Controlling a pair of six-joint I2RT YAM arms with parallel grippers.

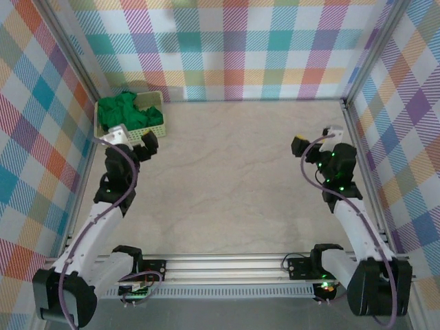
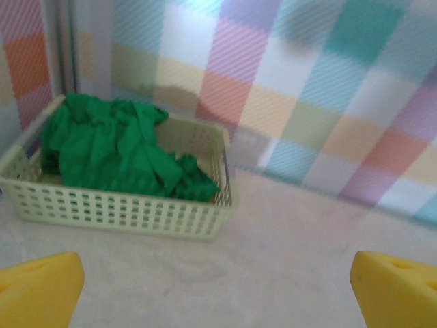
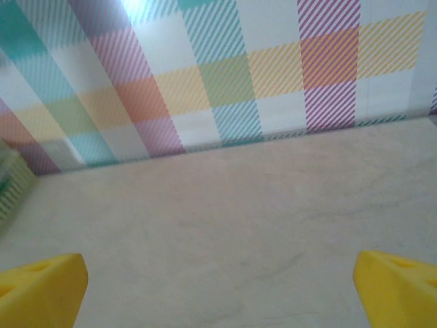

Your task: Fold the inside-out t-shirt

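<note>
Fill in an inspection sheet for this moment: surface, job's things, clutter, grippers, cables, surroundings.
Surface: pale, marbled table, bare in the middle.
Job's things: green t-shirt bunched up inside the pale lattice basket in the far-left corner, not yet unfolded or laid out.
Clutter: nothing seen.
Grippers: left gripper open, just in front of the basket, holding nothing; right gripper open over bare table on the right, holding nothing.
Cables: left arm cable runs along the arm; right arm cable loops beside the wrist; neither touches the t-shirt.
Surroundings: plaid walls on three sides; metal rail along the near edge.
</note>
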